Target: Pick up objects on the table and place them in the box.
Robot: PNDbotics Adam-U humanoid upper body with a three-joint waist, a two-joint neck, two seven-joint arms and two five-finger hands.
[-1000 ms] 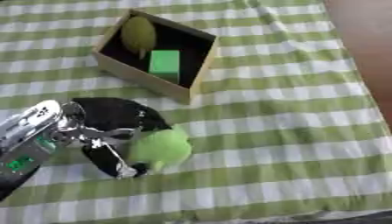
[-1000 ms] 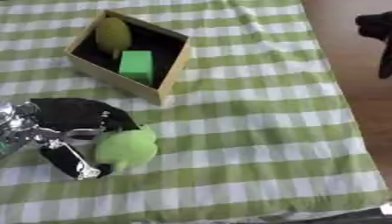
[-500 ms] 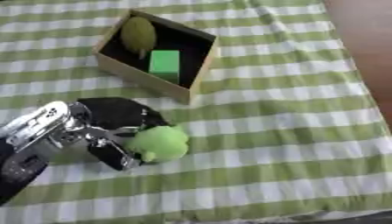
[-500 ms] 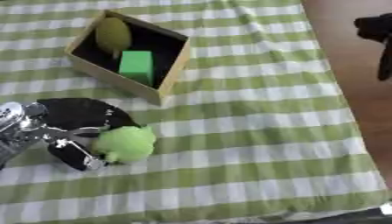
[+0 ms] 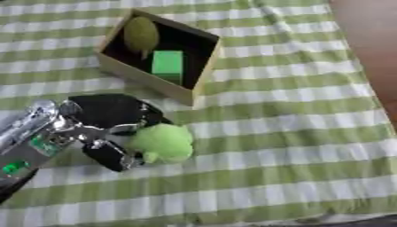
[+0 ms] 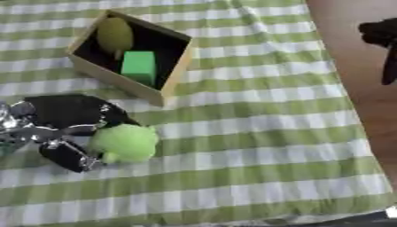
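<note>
My left hand (image 5: 108, 122), black with silver parts, comes in from the lower left. Its fingers and thumb are curled round a rounded light-green soft toy (image 5: 163, 142), which is over the checked cloth just in front of the box. The open cardboard box (image 5: 143, 80) stands at the upper left, about a hand's width beyond the toy. Inside it lie a bright green block (image 5: 167, 65) and an olive-green pear-shaped thing (image 5: 141, 33). A dark shape (image 6: 381, 42) at the right edge, out past the cloth, looks like my right hand; its details are hidden.
A green-and-white checked cloth (image 5: 294, 133) covers the table. The cloth's right edge runs down the upper right, with a brown surface (image 6: 349, 17) beyond it. The cloth's front edge lies along the bottom of the view.
My left hand, holding the green toy, has shifted slightly up the view towards the box. The box and its contents have stayed put.
</note>
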